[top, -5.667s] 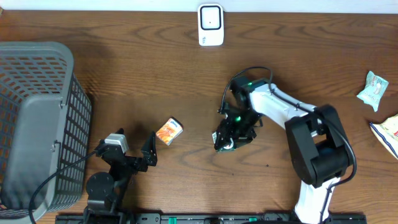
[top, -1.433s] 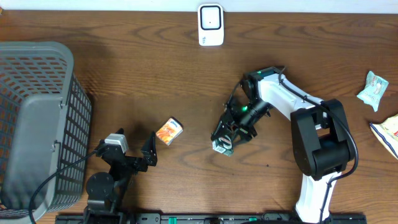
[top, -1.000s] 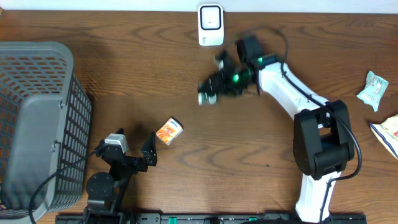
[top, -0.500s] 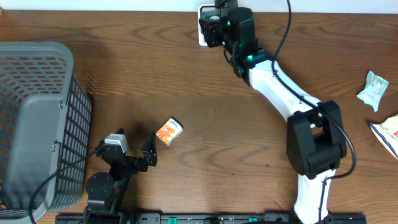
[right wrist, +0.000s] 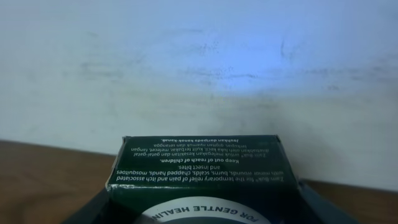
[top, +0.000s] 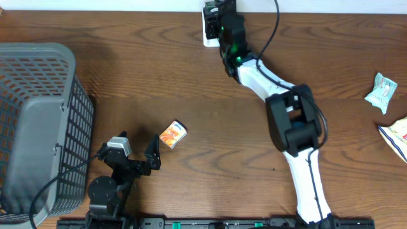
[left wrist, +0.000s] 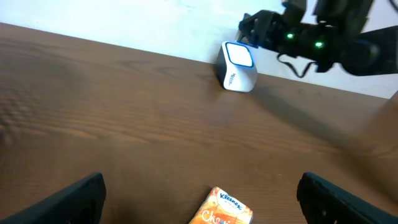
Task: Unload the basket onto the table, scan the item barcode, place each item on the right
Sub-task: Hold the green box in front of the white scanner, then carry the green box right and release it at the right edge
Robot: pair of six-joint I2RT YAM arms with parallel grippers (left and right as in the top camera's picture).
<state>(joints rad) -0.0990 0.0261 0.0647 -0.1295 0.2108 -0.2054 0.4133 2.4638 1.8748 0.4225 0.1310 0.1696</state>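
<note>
The right claw (top: 222,18) reaches to the far edge of the wooden table (top: 191,83). It pinches a dark green medicated-ointment box (right wrist: 198,167) between its two fingers, one pressed on each side face. The box's end panel, printed with small white warning text, faces up toward the claw's wrist camera. A white barcode scanner (left wrist: 239,66) stands just beside the claw; whether the two touch I cannot tell. No barcode shows on the faces in view.

The box looks like thin cardboard: light and stiff, but easy to dent, with smooth print that could slip. Gripping across the sides, as here, seems best, since it leaves the broad faces free for the scanner.

The left claw (top: 137,146) sits spread wide and empty, with a Kleenex tissue pack (left wrist: 227,210) just ahead of it.
</note>
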